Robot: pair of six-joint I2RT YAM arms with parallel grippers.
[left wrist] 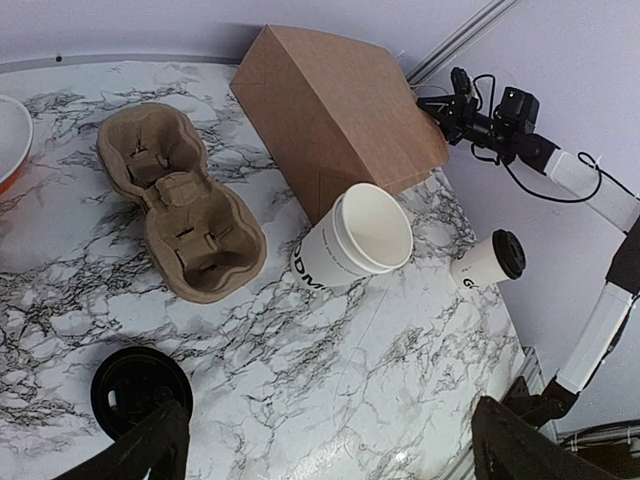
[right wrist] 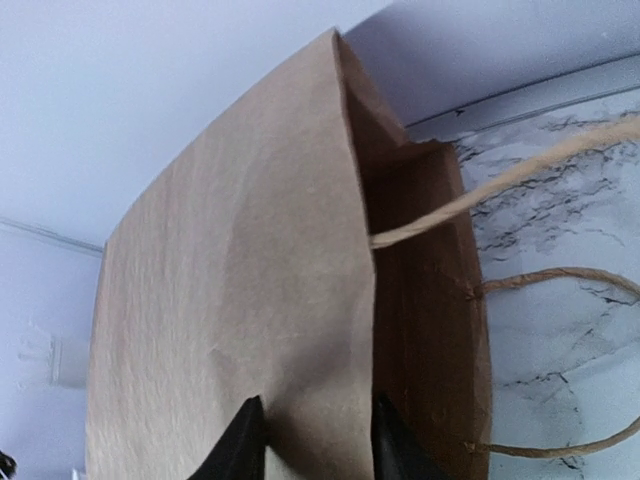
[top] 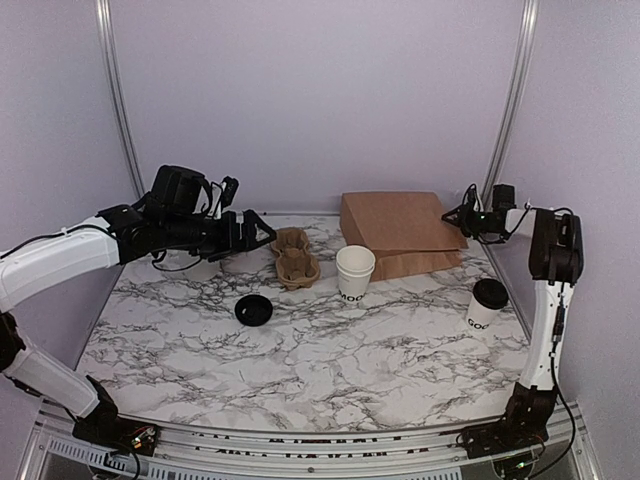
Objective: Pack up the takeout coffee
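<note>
You are only at the start of the packing. The takeout coffee [top: 487, 303] is standing upright with its lid on at the right side of the table [top: 300, 370], well apart from both claws, and nothing is holding it. The paper bag [top: 398, 232] is lying on its side at the far right with its mouth facing right, so it is not yet ready to take a cup.

Your right claw [right wrist: 317, 410] is sitting at that mouth, partway closed, with one finger over the outside of the upper panel and the other inside the lip. I cannot tell whether it is already pinching the paper. Your left claw [top: 258, 232] is hanging wide open and empty over the far left, just beside the cardboard cup carrier [top: 295, 257].

The lidless cups [top: 354, 272] are standing mid-table, and the loose black lid [top: 254, 310] is lying nearer, to their left. Neither is the thing you are packing.

By my reading, you are left with getting the bag open, picking up the coffee, and setting it inside upright.
</note>
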